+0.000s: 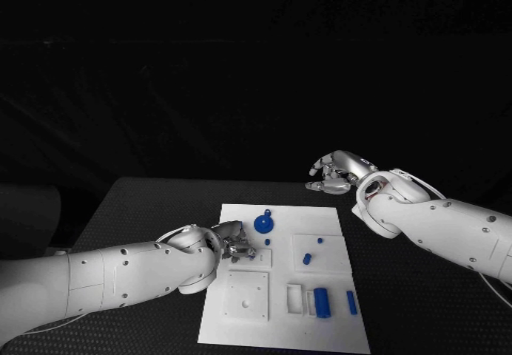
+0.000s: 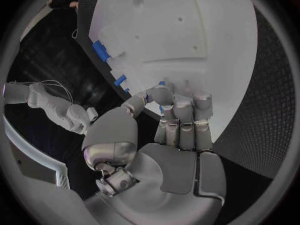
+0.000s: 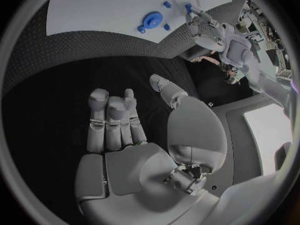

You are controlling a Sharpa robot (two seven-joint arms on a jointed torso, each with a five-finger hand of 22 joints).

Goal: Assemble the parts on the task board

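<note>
**Left hand pinches a part over the board**

A small blue part sits pinched in the left hand over the board, near a round blue part. The right hand hangs beyond the board, fingers loosely curled, holding nothing.

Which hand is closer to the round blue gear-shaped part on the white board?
Left. The left hand is over the task board, just beside the round blue part. The right hand hovers off the board, beyond its far edge, fingers apart and holding nothing.
</note>
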